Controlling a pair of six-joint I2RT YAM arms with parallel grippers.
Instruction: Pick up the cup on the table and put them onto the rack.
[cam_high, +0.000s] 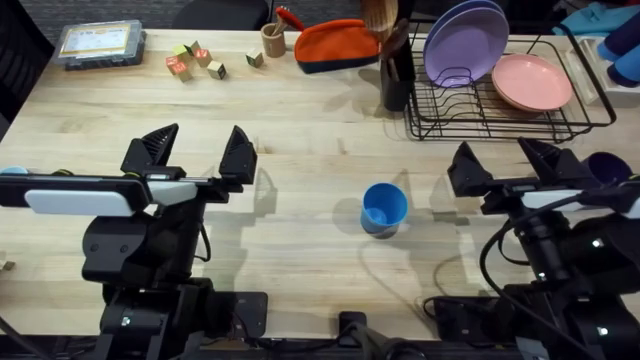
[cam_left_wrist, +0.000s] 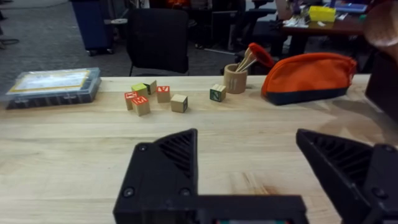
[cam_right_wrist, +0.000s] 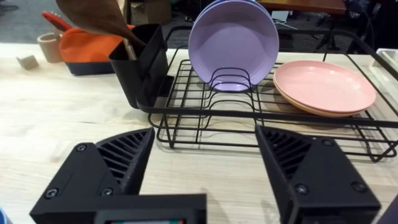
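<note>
From overhead, the blue cup (cam_high: 384, 209) stands upright on the table (cam_high: 300, 150), between the two arms and nearer the right one. The left hand (cam_high: 200, 153) and right hand (cam_high: 510, 163) both hover spread wide and empty. The rack (cam_high: 500, 110) sits at the far right, holding an upright purple plate (cam_high: 462, 42) and flat pink plates (cam_high: 532, 82). A dark purple shape at the right edge, partly behind the right arm, may be the second cup; I cannot tell.

The left wrist view looks past its wide-apart fingers at wooden blocks (cam_left_wrist: 149, 98), a small wooden cup (cam_left_wrist: 236, 78) and an orange pouch (cam_left_wrist: 309, 76).

The right wrist view faces the rack (cam_right_wrist: 261, 112) and the black utensil holder (cam_right_wrist: 140, 65).

The risk, as I judge it: a wide hand descending off-centre could tip the light tumbler, and free rack space beside the plates is tight.
</note>
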